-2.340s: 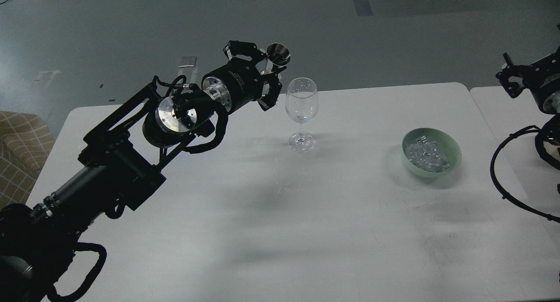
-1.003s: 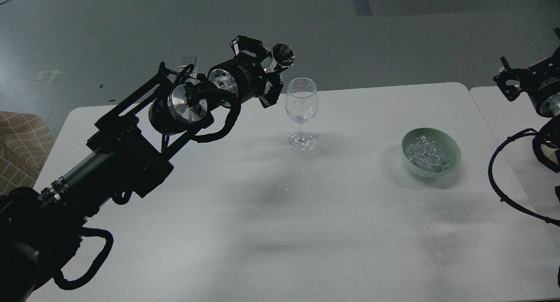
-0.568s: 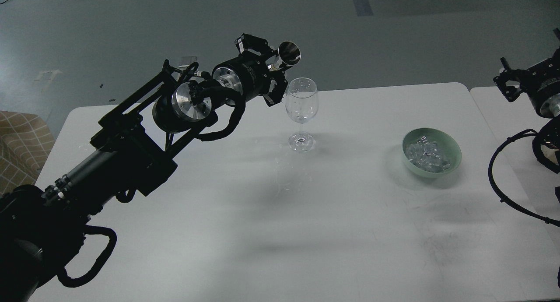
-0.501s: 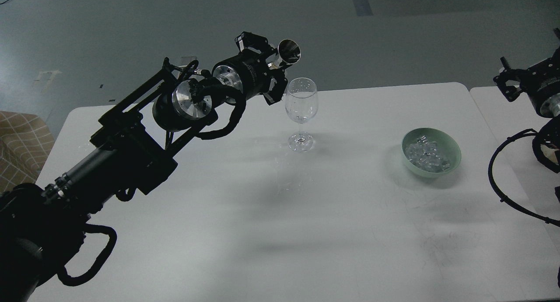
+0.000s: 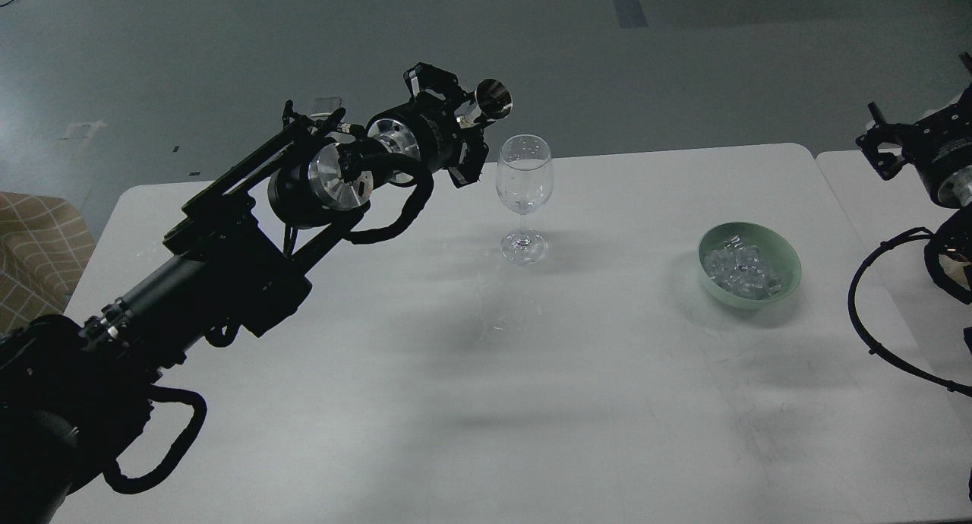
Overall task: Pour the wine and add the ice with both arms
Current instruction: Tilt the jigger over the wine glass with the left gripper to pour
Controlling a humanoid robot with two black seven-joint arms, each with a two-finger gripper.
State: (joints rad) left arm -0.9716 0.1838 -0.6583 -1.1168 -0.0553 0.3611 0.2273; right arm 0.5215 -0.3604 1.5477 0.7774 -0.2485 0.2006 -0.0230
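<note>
A clear stemmed wine glass (image 5: 523,186) stands upright on the white table (image 5: 486,402), back centre. My left arm reaches in from the lower left. Its gripper (image 5: 469,125) is shut on a small shiny metal cup (image 5: 490,102), held tilted with its mouth facing right, just left of and above the glass rim. A pale green bowl (image 5: 790,279) to the right holds a heap of clear ice cubes (image 5: 740,271). My right arm is at the right edge. Its gripper (image 5: 881,146) is small and dark, well right of the bowl.
A second white table (image 5: 896,281) adjoins on the right, under my right arm and its looped black cable (image 5: 862,311). A checked beige cushion (image 5: 38,243) is at the left edge. Grey floor lies beyond the table's far edge.
My left arm rose and pushed forward with the metal cup, swinging it up and right toward the glass rim, then drew it slightly back left. The glass, bowl and right arm stayed put.
</note>
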